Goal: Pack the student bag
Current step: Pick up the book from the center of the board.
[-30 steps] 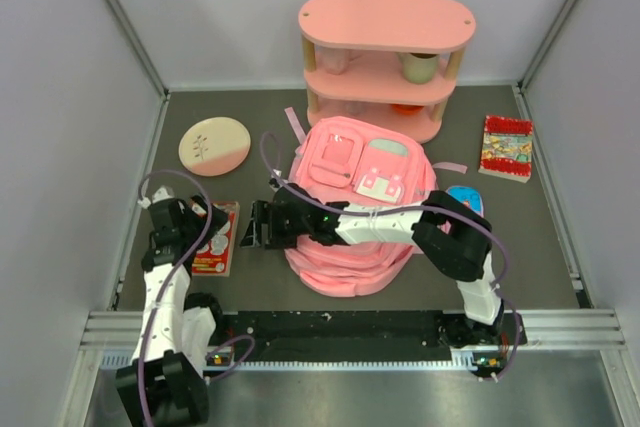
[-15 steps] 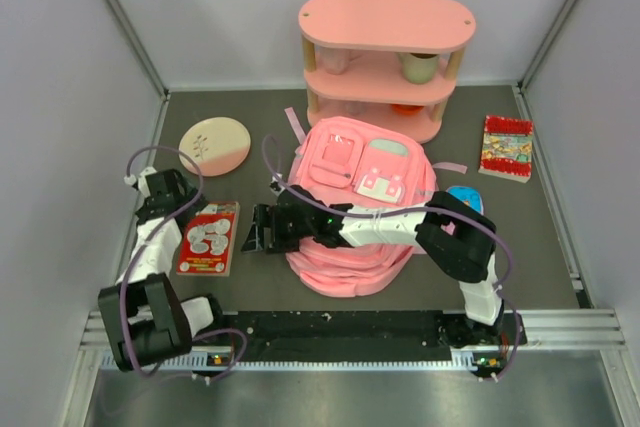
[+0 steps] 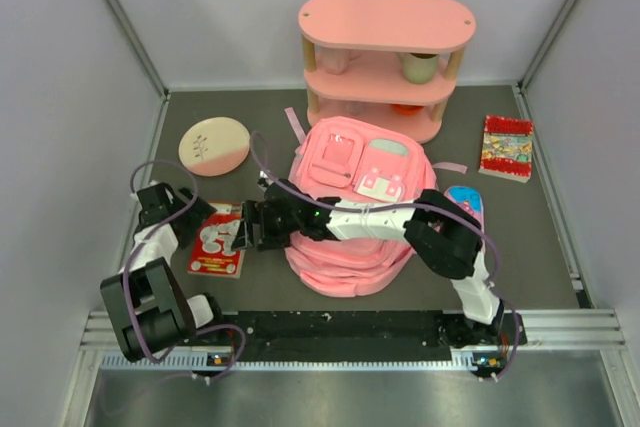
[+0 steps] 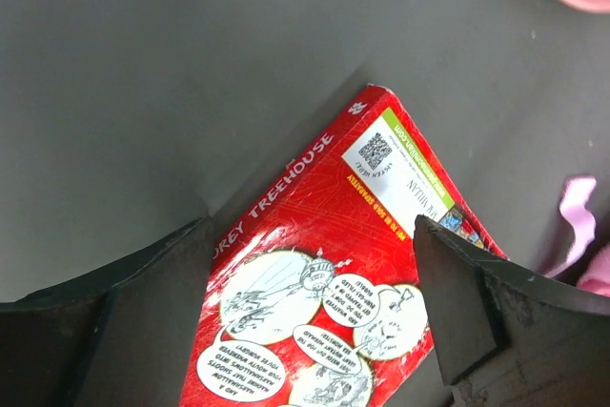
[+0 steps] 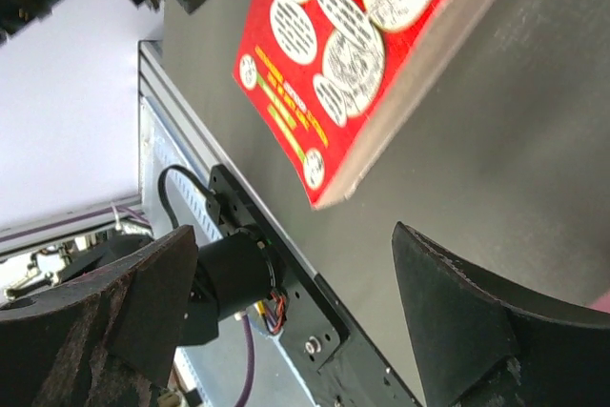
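Note:
The student bag (image 3: pixel 352 247) is a large pink backpack lying flat mid-table, its mint-and-white flap pocket up. A red paperback (image 3: pixel 218 240) lies flat to its left. My left gripper (image 3: pixel 196 219) is open at the book's far left corner; in the left wrist view the book (image 4: pixel 362 254) lies between and below the spread fingers (image 4: pixel 143 302). My right arm reaches across the bag, its gripper (image 3: pixel 241 233) open and empty at the book's right edge. The right wrist view shows the book (image 5: pixel 362 35) ahead of the open gripper (image 5: pixel 295 331).
A pink three-tier shelf (image 3: pixel 385 22) stands at the back, holding a cup (image 3: pixel 420 67). A round pink-and-cream disc (image 3: pixel 214 145) lies back left. A colourful book (image 3: pixel 507 148) lies right. A blue item (image 3: pixel 465 199) lies by the right arm. A bag strap (image 4: pixel 572 226) lies near the book.
My left arm pulled back to the left, then brought its gripper down at the book's far corner. My right gripper moved left, closer to the book. The book shifted slightly.

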Action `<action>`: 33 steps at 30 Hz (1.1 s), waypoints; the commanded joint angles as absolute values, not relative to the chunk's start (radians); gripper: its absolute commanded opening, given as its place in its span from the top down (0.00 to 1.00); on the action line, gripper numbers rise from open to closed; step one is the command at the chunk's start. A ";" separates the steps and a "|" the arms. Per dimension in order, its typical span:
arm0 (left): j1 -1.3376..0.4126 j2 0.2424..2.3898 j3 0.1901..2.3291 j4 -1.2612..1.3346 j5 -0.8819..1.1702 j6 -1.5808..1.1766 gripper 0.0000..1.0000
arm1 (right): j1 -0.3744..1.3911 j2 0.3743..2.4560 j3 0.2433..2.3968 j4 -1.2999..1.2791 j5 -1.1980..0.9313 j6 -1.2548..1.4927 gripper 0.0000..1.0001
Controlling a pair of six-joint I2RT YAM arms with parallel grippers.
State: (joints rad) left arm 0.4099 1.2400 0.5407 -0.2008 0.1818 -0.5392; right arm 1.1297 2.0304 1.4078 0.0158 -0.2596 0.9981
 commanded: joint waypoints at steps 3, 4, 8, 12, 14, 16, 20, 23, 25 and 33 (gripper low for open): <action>0.411 1.134 0.442 -0.230 0.348 -0.571 0.14 | 1.127 2.101 1.506 -0.061 -0.232 1.003 0.18; 0.410 1.117 0.428 -0.232 0.359 -0.574 0.14 | 1.123 2.118 1.511 -0.066 -0.232 1.014 0.19; 0.411 1.006 0.370 -0.256 0.390 -0.584 0.15 | 1.114 2.161 1.549 -0.147 -0.196 1.061 0.20; 0.410 0.936 0.336 -0.273 0.440 -0.607 0.16 | 1.114 2.192 1.560 -0.138 -0.209 1.063 0.22; 0.410 0.899 0.315 -0.275 0.451 -0.612 0.17 | 1.114 2.201 1.560 -0.141 -0.203 1.066 0.22; 0.410 0.871 0.307 -0.290 0.440 -0.601 0.17 | 1.114 2.198 1.551 -0.140 -0.192 1.062 0.28; 0.410 0.850 0.285 -0.278 0.475 -0.610 0.18 | 1.112 2.183 1.523 -0.091 -0.213 1.043 0.38; 0.410 0.844 0.279 -0.267 0.489 -0.615 0.19 | 1.112 2.169 1.508 -0.032 -0.253 1.035 0.48; 0.410 0.842 0.279 -0.267 0.495 -0.614 0.20 | 1.112 2.158 1.496 -0.006 -0.265 1.042 0.49; 0.410 0.836 0.282 -0.271 0.509 -0.617 0.21 | 1.111 2.169 1.500 0.006 -0.239 1.042 0.76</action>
State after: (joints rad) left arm 0.4118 0.8543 0.2890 -0.2626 0.4309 -0.5961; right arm 1.1160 2.1654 1.4963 -0.0605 -0.2481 1.0470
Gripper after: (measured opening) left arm 0.796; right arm 0.382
